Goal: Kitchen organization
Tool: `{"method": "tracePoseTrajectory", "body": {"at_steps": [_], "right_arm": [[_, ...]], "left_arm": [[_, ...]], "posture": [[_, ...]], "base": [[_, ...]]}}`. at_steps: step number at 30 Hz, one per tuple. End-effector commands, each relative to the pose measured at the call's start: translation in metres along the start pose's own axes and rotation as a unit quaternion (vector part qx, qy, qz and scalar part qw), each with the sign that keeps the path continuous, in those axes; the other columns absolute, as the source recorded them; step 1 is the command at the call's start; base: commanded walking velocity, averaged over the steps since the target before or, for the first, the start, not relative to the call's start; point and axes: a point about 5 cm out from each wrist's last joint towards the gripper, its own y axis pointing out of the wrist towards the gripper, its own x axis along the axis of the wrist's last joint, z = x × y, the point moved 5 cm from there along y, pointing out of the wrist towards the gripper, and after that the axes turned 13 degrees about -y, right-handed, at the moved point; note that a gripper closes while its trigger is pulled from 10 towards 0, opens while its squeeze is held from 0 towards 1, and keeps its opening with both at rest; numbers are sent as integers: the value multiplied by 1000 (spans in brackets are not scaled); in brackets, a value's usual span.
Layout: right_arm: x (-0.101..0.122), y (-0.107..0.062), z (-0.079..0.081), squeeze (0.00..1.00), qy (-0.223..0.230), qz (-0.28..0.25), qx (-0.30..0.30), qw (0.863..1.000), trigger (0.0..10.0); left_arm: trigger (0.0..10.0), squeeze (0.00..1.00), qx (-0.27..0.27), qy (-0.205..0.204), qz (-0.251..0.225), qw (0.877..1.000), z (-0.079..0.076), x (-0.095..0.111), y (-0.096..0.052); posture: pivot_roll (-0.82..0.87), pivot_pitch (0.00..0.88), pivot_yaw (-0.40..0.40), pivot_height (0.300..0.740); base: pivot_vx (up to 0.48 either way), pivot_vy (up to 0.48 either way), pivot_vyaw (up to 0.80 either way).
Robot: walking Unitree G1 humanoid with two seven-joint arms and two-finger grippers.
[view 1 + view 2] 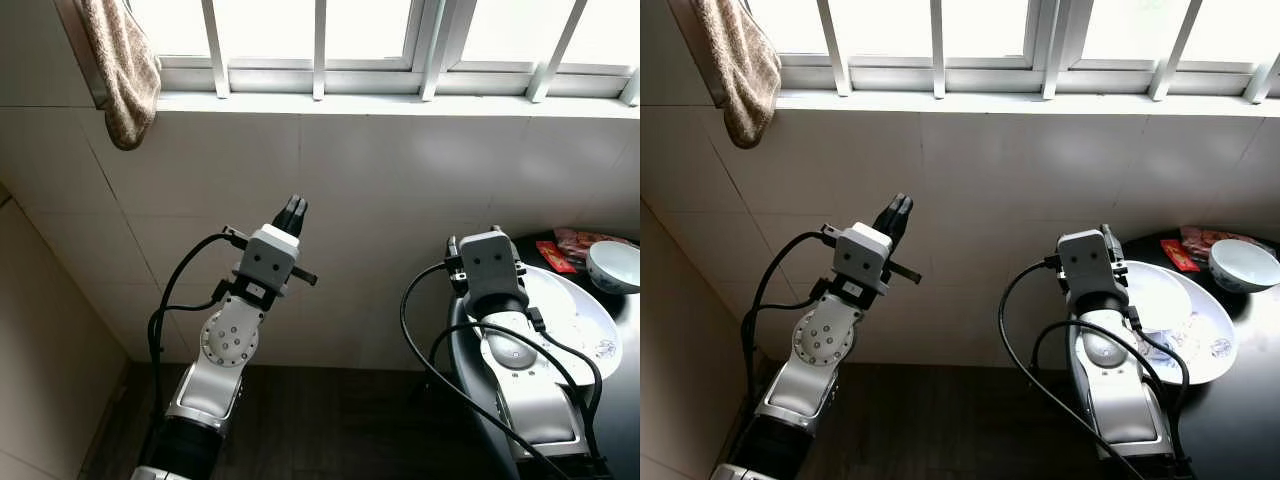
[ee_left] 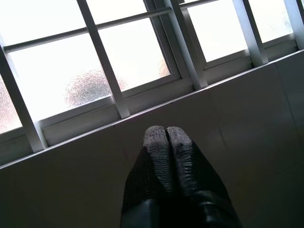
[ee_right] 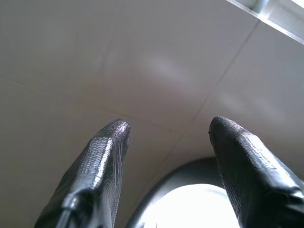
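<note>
By the tiled wall:
Left gripper [image 2: 165, 135]: raised, fingers pressed together, empty.
Right gripper [image 3: 168, 128]: over the plate [image 1: 1200, 335], fingers wide apart.

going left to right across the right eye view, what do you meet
brown towel → left tool → right arm's wrist housing → white plate → white bowl

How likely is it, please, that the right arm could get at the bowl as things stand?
Probably yes. The right gripper is open and empty over the plate's near rim, and the bowl sits just beyond, uncovered, beside a red packet. Nothing stands between them.
</note>
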Motion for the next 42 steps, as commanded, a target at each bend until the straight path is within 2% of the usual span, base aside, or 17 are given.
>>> {"method": "tracePoseTrajectory", "body": {"at_steps": [1,7,15,25,29,30,32,34,35,36,37,39,40,41,42], "right_arm": [[-16,6,-12,0,14,47,-10,999,10000],[-44,7,-17,0,54,125,2,991,10000],[-69,0,-11,0,70,191,48,978,10000],[-69,-1,-5,0,70,198,70,975,10000],[-79,-3,-12,0,41,227,56,972,10000],[-85,-3,-16,0,32,239,49,969,9686],[-88,-4,-18,0,27,245,48,968,8392],[-89,-4,-19,0,25,248,47,967,8039],[-90,-5,-19,0,23,249,47,967,6196],[-90,-5,-20,0,22,249,47,967,6196],[-90,-5,-19,0,23,250,48,967,4627],[-90,-5,-19,0,24,250,48,967,4627],[-91,-6,-19,0,26,252,50,966,3922],[-91,-7,-14,0,26,255,59,965,1529],[-91,-7,-14,0,26,255,59,965,1529]], "left_arm": [[10000,0,2,0,7,1000,2,-2,0],[10000,0,5,2,11,1000,3,-3,0],[10000,0,2,1,17,1000,2,-6,0],[10000,0,1,2,20,1000,1,-7,0],[10000,0,2,3,21,1000,2,-7,0],[10000,0,3,3,22,1000,3,-7,0],[10000,0,3,3,23,1000,3,-8,0],[10000,0,3,3,23,1000,3,-8,0],[10000,0,3,3,24,1000,2,-8,-1],[10000,0,2,3,24,1000,2,-8,-1],[10000,0,2,3,25,1000,2,-9,-1],[10000,0,2,3,25,1000,2,-9,-1],[10000,0,2,3,25,1000,2,-9,-1],[10000,0,2,3,27,1000,1,-9,-1],[10000,0,2,3,27,1000,1,-9,-1]], "posture": [[-96,0,-29,740],[-96,0,-31,740],[-106,0,-24,740],[-105,0,-24,740],[-105,0,-24,740],[-105,0,-24,740],[-105,0,-26,740],[-105,0,-26,740],[-105,0,-26,740],[-107,0,-25,740],[-107,0,-25,740],[-108,0,-25,740],[-108,0,-25,740],[-108,0,-25,740],[-108,0,-25,740]], "base": [[0,0,0],[0,0,0],[0,0,0],[0,0,0],[0,0,0],[0,0,0],[0,0,0],[0,0,0],[0,0,0],[0,0,0],[0,0,0],[0,0,0],[0,0,0],[0,0,0],[0,0,0]]}}
